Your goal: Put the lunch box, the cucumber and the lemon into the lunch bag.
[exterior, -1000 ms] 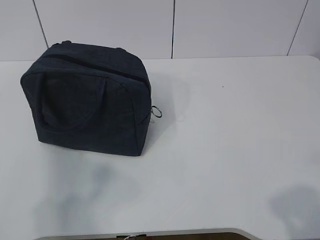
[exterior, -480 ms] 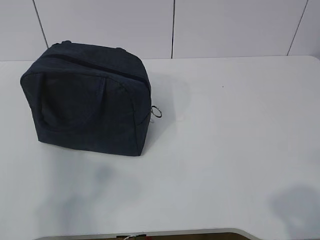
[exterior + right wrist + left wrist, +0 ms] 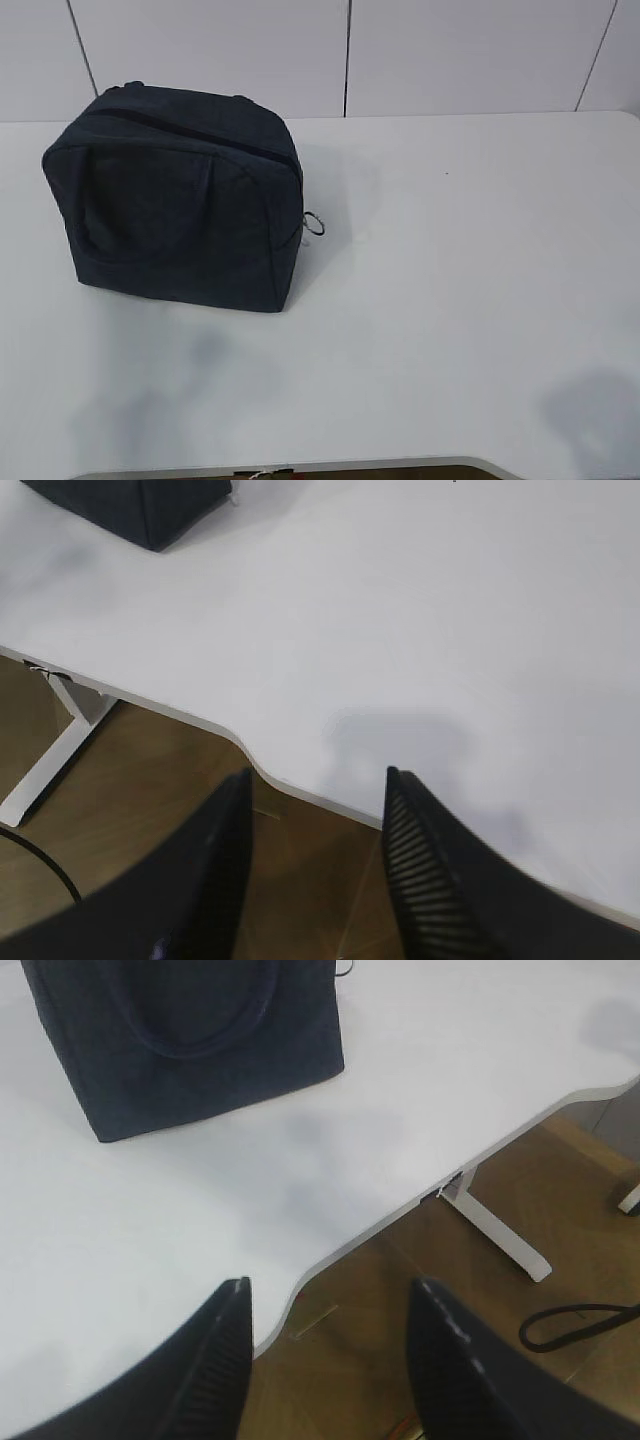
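**Bag alone on the white table**

The bag (image 3: 175, 200) stands upright on the left rear part of a white table (image 3: 450, 280), its zip line running along the top and looking closed, one handle lying flat against the near face. A silver ring pull (image 3: 315, 224) hangs at its right side. It is the only task thing in view: one bag, one ring pull; a second handle barely shows at the far top edge.

Behind the table is a pale panelled wall (image 3: 450, 50) with dark seams. The wrist views show a brown wood-look floor (image 3: 520, 1190), a white table leg (image 3: 495, 1230) and a black cable (image 3: 580, 1325).

The left gripper (image 3: 330, 1320) hangs over the table's front edge, fingers spread apart, grasping nothing. The right gripper (image 3: 315, 810) is likewise spread and empty at the front edge, well apart from the bag.
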You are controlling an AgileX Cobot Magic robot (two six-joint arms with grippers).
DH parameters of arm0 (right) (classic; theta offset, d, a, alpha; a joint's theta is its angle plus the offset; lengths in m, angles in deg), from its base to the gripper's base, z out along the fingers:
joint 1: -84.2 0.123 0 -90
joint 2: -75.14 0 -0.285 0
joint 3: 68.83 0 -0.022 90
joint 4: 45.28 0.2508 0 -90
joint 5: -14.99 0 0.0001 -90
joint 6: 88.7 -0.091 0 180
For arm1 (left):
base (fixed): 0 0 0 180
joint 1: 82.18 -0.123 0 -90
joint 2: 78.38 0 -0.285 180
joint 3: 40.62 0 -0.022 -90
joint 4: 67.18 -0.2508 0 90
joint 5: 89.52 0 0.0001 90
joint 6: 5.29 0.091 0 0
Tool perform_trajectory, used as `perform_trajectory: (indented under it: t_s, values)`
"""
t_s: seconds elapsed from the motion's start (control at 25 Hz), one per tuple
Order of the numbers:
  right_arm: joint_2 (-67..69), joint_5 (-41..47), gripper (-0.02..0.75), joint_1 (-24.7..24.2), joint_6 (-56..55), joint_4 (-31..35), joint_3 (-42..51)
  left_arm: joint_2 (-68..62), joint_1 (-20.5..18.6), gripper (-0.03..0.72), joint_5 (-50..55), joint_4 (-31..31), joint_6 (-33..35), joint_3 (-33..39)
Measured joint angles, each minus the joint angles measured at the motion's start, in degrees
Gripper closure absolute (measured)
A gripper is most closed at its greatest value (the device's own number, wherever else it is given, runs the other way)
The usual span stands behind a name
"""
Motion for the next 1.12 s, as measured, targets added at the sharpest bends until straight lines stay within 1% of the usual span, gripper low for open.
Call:
perform_trajectory:
  t_s: [0.08,0.2,0.32,0.4,0.56,0.72,0.8,0.88,1.12]
  values:
    - [0.0,-0.04,0.384,0.0,0.0,0.0,0.0,0.0,-1.2,0.323,0.0,0.0,0.0,0.0]
    - [0.0,-0.04,0.384,-0.43,0.0,-0.04,0.0,0.0,-4.97,0.323,0.0,0.1,0.0,0.0]
    - [0.0,-0.14,0.384,-3.1,0.0,-0.04,0.0,0.0,-9.42,0.323,0.0,0.22,0.0,0.0]
    - [0.0,-0.14,0.384,-6.48,0.0,-0.04,0.0,0.0,-12.64,0.323,0.0,0.22,0.0,0.0]
    - [0.0,-0.14,0.384,-14.83,0.0,-0.04,0.0,0.0,-18.64,0.323,0.0,0.22,0.0,0.0]
    - [0.0,-0.14,0.384,-22.28,0.0,-0.04,0.0,0.0,-23.81,0.323,0.0,0.22,0.0,0.0]
    - [0.0,-0.14,0.384,-24.07,0.0,-0.04,0.0,0.0,-25.39,0.323,0.0,0.22,0.0,0.0]
    - [0.0,-0.14,0.384,-24.75,0.0,-0.04,0.0,0.0,-26.0,0.323,0.0,0.22,0.0,0.0]
    - [0.0,-0.14,0.384,-24.18,0.0,-0.13,0.0,0.0,-26.23,0.323,0.0,0.32,0.0,0.0]
